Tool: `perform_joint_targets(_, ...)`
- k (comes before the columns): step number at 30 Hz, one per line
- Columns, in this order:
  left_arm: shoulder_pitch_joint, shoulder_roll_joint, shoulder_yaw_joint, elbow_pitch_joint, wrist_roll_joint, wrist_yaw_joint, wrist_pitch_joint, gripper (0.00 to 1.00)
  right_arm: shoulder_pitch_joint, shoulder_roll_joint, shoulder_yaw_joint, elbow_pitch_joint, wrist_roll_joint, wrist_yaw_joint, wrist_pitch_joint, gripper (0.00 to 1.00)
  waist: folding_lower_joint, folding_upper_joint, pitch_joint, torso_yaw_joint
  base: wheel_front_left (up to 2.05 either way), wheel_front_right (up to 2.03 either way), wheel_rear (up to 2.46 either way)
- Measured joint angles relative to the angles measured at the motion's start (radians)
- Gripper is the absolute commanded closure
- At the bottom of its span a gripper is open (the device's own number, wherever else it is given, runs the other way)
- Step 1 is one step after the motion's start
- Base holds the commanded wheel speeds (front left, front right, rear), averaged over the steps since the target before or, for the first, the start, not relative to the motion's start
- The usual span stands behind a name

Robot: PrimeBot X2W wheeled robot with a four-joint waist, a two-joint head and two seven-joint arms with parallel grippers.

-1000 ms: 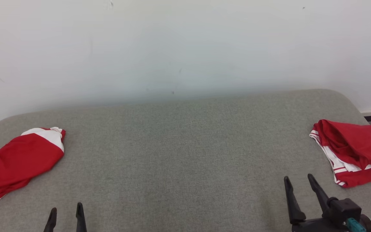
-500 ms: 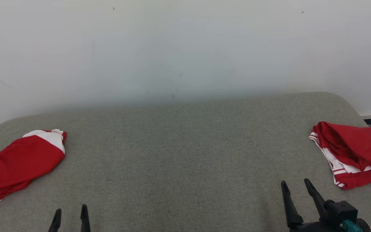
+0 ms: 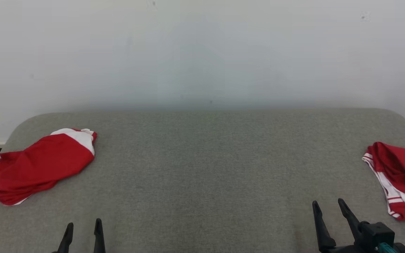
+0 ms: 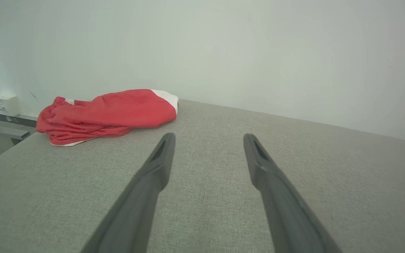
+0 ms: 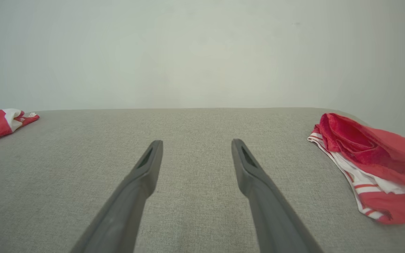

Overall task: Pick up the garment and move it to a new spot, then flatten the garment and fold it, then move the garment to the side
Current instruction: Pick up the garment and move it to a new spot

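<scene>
**Head turns left; garments untouched**

Over the last second the whole head view has shifted, so the camera moved and the cloth did not. The left garment (image 3: 37, 165) lies crumpled at the left end of the desk (image 3: 206, 168), and the right garment (image 3: 399, 175) at the right end. The pick-up seems not yet begun. The left hand (image 3: 83, 223) and right hand (image 3: 327, 202) hover at the near edge with fingers pointing forward, spread wide and empty, well apart from both garments.

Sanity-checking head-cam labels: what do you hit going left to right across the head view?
red and white garment → left claw → right claw → red garment with striped trim. Both garments lie on the grey padded surface; both claws are open.
</scene>
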Motion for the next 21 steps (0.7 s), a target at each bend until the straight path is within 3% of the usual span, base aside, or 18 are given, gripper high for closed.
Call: perform_joint_targets(21,0.031,0.002,0.115,0.003,0.061,-0.038,0.000,0.00,0.000,0.031,0.072,0.019,-0.018,0.000,-0.017,0.00,-0.0001,0.0000,-0.015,0.341,0.00,0.00,0.00)
